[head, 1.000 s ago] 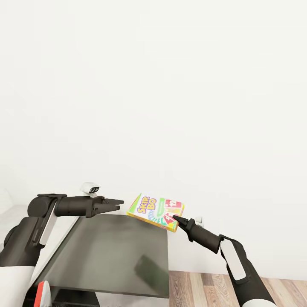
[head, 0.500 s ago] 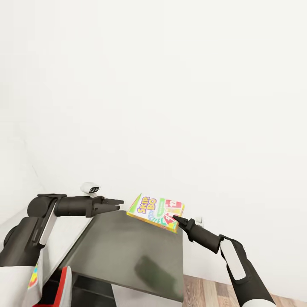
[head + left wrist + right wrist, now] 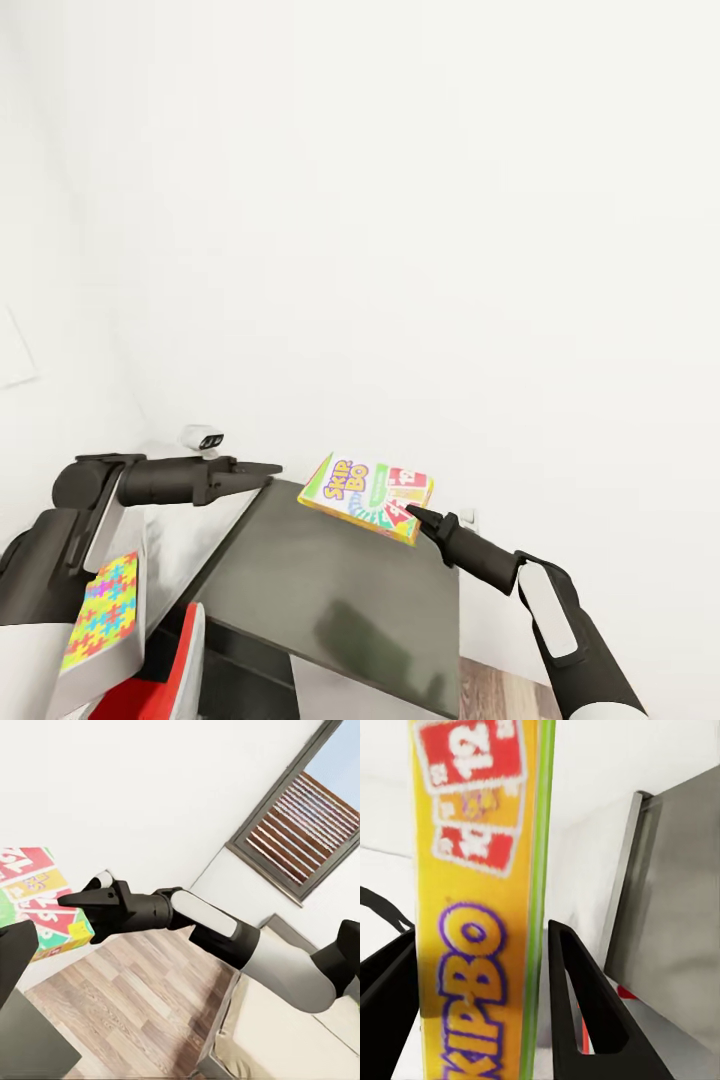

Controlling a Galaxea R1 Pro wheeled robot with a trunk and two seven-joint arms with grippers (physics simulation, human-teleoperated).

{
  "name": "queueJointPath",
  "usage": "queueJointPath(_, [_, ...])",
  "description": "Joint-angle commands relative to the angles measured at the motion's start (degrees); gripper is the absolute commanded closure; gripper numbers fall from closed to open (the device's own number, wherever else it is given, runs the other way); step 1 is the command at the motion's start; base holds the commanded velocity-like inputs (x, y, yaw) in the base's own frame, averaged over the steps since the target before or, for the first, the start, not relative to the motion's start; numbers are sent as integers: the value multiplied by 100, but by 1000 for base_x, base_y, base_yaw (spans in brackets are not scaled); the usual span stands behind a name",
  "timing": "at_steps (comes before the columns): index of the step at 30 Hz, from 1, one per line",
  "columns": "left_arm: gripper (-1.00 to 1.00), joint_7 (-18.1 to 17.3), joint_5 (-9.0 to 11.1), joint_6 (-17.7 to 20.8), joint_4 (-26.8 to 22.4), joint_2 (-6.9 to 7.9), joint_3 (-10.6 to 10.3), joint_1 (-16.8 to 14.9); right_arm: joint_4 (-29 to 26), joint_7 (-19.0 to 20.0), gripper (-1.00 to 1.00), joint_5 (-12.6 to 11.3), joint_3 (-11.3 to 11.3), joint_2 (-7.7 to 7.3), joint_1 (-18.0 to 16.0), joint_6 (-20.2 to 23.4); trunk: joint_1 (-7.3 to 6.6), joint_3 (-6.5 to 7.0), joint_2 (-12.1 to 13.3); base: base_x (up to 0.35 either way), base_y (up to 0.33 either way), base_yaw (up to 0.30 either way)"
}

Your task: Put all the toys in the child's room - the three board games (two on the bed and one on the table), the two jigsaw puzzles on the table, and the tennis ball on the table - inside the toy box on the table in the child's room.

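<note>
A Skip-Bo board game (image 3: pixel 366 493), yellow and green with red cards, hangs tilted above the far edge of the dark grey table (image 3: pixel 330 590). My right gripper (image 3: pixel 410 514) is shut on its near corner. In the right wrist view the box (image 3: pixel 472 900) stands edge-on between my two black fingers (image 3: pixel 577 997). My left gripper (image 3: pixel 272 467) is held out level over the table's left corner, apart from the box, open and holding nothing. A jigsaw puzzle box (image 3: pixel 100 610) with bright pieces lies at the lower left, beside a red and white object (image 3: pixel 150 690).
White walls meet in a corner just behind the table. In the left wrist view I see my right arm (image 3: pixel 225 934), a wooden floor (image 3: pixel 127 1012), a beige bed (image 3: pixel 292 1042) and a window with slats (image 3: pixel 300 817).
The whole picture has swung, so the camera turned left: the table sits further right, and the puzzle box and red object have come into view. The board game stays in my right gripper.
</note>
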Motion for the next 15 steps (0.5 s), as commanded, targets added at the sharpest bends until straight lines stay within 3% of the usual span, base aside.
queueJointPath(1, [-100,-22,0,61,0,19,-1,-2,0,23,100,8,-23,7,-4,37,3,-6,-8,0,0,10])
queueJointPath(9, [-100,-22,20,61,0,151,1,-2,-12,16,100,8,-23,9,-4,37,3,-7,-8,0,0,12])
queueJointPath(15, [-100,-22,47,61,0,426,114,1,-468,-11,100,2,38,29,25,64,3,-7,-8,0,0,231])
